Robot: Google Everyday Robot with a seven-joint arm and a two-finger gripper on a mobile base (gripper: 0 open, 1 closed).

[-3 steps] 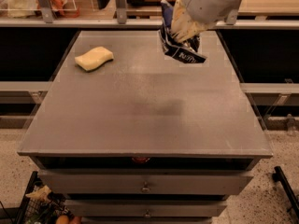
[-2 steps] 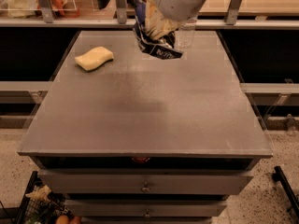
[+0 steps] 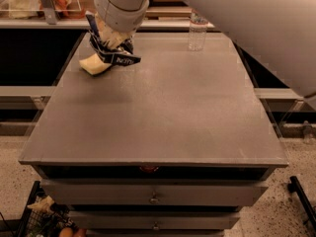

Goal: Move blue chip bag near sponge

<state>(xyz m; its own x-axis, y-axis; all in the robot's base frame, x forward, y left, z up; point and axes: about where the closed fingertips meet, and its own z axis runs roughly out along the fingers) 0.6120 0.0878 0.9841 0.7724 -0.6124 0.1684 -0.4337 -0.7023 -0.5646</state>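
Gripper [image 3: 109,37] sat over the table's [image 3: 163,112] 11 o'clock corner, clamped on the bag [image 3: 114,56], which hung below it, apparently off the surface. Sponge [image 3: 91,66] lay at 7 o'clock from the gripper, its right end hidden behind the bag; contact unclear. Judgement: a straight drop risked landing on the sponge, so offset toward 4 o'clock. Bottle [image 3: 197,31] was well apart, at 1 o'clock.

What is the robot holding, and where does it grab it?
The gripper holds the blue chip bag by its crumpled upper end, close by the sponge.
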